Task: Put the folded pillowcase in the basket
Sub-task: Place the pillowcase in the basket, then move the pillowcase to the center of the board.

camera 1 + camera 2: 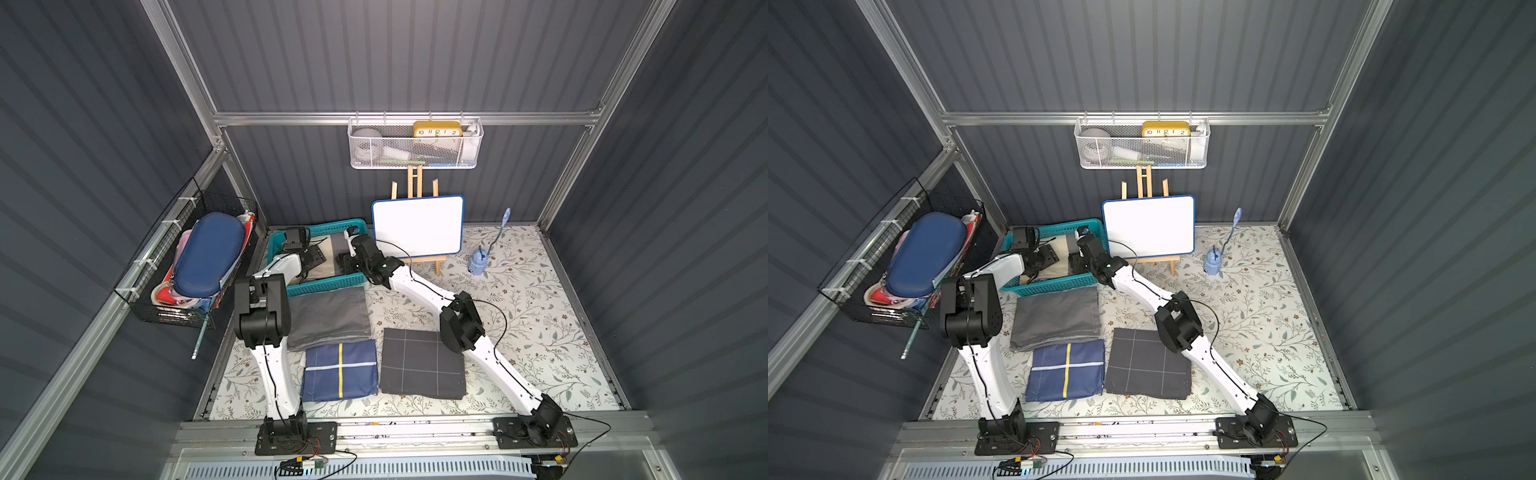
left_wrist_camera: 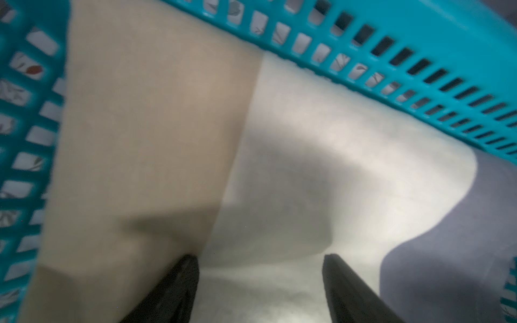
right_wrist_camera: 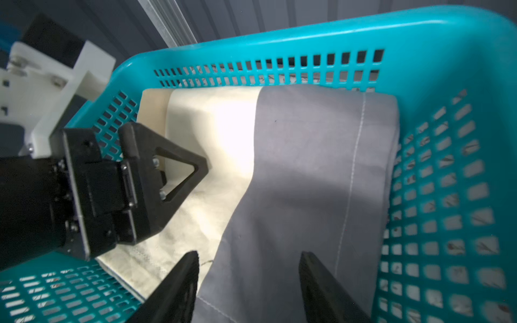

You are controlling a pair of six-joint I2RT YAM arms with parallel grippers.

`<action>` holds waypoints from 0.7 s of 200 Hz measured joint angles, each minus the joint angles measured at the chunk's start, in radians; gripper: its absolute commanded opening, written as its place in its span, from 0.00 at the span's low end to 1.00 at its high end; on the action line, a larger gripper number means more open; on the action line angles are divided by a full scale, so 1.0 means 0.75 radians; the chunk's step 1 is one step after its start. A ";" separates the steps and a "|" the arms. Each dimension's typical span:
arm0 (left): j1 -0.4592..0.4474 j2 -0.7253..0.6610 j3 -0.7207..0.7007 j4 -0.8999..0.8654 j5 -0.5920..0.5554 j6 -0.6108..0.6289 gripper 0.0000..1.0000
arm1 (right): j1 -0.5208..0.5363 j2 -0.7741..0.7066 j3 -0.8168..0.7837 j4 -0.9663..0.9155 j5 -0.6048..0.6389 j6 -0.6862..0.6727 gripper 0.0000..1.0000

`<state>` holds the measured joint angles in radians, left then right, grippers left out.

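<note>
The teal basket (image 1: 324, 286) (image 1: 1054, 286) stands at the back left of the table. Inside it lies the folded pillowcase (image 1: 328, 255) (image 1: 1059, 259), cream, tan and grey, flat on the basket's floor. Both grippers reach down into the basket. My left gripper (image 2: 260, 257) is open just above the cream part (image 2: 307, 139), its jaws wide apart with nothing between them. My right gripper (image 3: 249, 254) is open over the grey part (image 3: 307, 167), close to the basket's wall (image 3: 447, 70). The left gripper's finger (image 3: 173, 167) shows in the right wrist view, resting near the cream cloth.
In front of the basket lie a plain grey folded cloth (image 1: 328, 318), a navy one with a yellow stripe (image 1: 340, 370) and a dark grey gridded one (image 1: 422, 361). A whiteboard on an easel (image 1: 417, 226) stands right of the basket. A black wire basket (image 1: 191, 266) hangs on the left wall.
</note>
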<state>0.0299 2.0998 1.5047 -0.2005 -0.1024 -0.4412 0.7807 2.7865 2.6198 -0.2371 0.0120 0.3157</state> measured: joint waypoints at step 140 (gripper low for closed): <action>-0.101 -0.932 -0.484 0.042 -0.038 -0.072 0.95 | 0.004 -0.802 -0.790 0.084 -0.006 0.008 0.62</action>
<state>-0.0456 1.4006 1.1416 -0.1688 -0.1307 -0.4953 0.7834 2.1853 2.0274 -0.1741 0.0078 0.3218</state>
